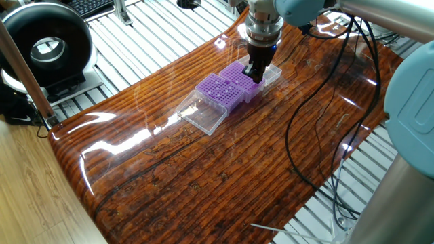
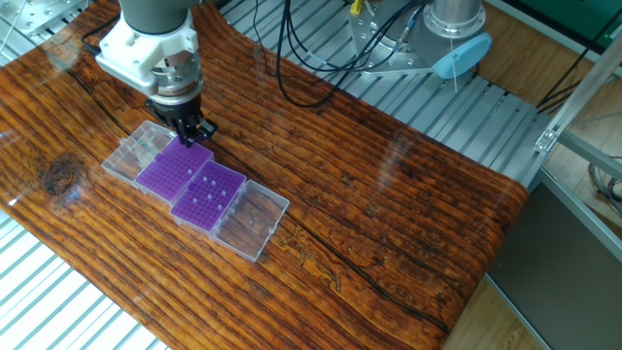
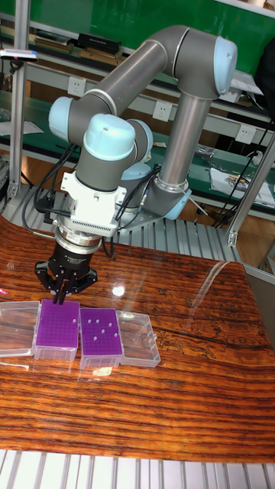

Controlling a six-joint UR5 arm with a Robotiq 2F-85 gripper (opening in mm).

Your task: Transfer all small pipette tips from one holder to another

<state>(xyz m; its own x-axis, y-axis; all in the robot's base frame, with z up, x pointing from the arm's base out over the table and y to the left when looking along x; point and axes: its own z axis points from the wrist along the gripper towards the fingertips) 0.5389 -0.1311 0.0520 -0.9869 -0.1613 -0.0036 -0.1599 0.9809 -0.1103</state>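
Your gripper sits low over the far edge of one rack; its grip state isn't discernible. Tips dot the other rack.

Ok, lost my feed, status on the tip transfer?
Tool low over far edge of one purple rack, jaws unclear. Other rack holds several tips. Nothing in the way.

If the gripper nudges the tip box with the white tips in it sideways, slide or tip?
Probably slides. The tip box is low and wide, with its clear lid folded out flat, so tipping looks unlikely. It looks like thin, light plastic on a glossy table, so grip is likely poor. It appears to abut the second box under the gripper, so both may shift.
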